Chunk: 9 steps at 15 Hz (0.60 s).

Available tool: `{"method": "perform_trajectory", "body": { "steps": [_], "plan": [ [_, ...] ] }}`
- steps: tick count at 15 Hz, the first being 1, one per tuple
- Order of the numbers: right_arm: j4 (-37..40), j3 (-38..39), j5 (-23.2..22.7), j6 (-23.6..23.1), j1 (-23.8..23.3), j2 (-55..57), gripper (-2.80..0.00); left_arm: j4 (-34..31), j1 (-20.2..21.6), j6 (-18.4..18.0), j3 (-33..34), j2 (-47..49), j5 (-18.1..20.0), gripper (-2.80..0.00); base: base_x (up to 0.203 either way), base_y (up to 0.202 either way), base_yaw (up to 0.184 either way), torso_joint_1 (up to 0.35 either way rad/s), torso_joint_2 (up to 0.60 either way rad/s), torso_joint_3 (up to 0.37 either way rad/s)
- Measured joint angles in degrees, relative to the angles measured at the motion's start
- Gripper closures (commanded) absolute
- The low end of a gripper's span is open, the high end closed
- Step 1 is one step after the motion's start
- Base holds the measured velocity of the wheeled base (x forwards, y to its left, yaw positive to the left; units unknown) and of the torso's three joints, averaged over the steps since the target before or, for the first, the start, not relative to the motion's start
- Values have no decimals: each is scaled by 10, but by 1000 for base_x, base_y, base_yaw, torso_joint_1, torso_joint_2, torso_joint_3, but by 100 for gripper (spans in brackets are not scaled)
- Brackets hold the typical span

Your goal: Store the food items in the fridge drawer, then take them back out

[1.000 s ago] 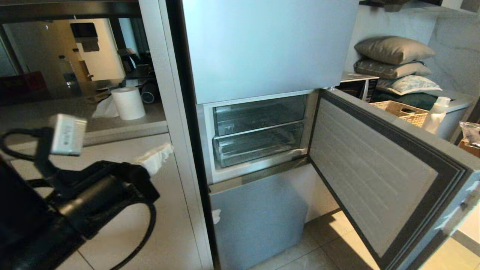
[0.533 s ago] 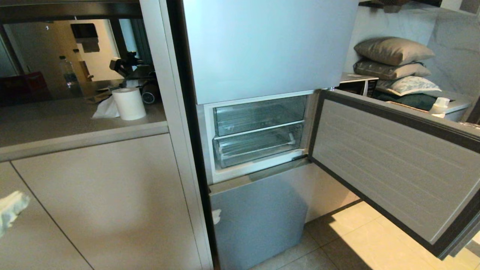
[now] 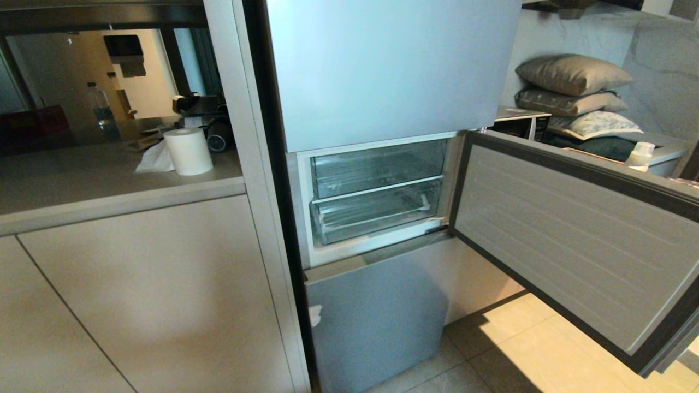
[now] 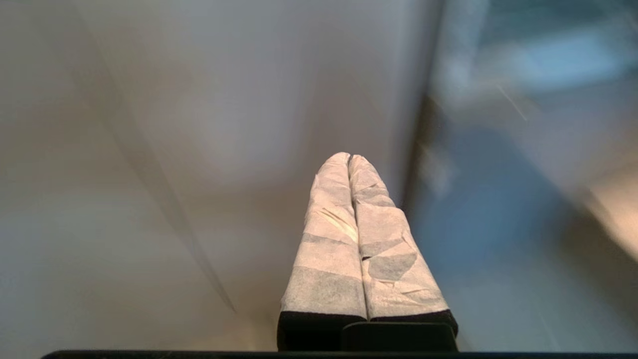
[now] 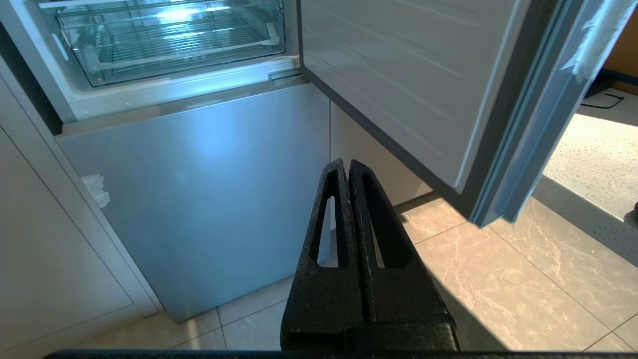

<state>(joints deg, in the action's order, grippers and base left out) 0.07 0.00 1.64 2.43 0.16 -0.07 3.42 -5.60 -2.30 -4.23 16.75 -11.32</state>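
Right wrist view shows you the right gripper (image 5: 349, 167) pressed closed, empty, low before the fridge; the drawer (image 5: 169, 47) sits above and beyond it. Your left gripper (image 4: 349, 158) is closed, empty too.

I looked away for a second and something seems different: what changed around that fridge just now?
The left arm, which filled the lower left of the head view a second ago, has dropped out of it; its white-wrapped left gripper is shut and empty. The grey fridge door swung wider open early on. The two clear plastic fridge drawers stayed shut and empty, and the black right gripper stayed shut and parked low.
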Motion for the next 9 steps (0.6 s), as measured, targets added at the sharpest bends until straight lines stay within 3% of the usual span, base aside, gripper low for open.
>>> {"method": "perform_trajectory", "body": {
  "steps": [2,4,7,9],
  "plan": [
    [0,0,0,1,0,0,0,-59,0,-6,20,-4,101,0,0,0,0,0,0,0],
    [0,0,0,1,0,0,0,-100,4,-27,14,-1,116,0,0,0,0,0,0,0],
    [0,0,0,1,0,0,0,-108,67,-34,12,-7,118,0,0,0,0,0,0,0],
    [0,0,0,2,0,0,0,-107,80,-44,14,-22,120,0,0,0,0,0,0,0]
  ]
}}
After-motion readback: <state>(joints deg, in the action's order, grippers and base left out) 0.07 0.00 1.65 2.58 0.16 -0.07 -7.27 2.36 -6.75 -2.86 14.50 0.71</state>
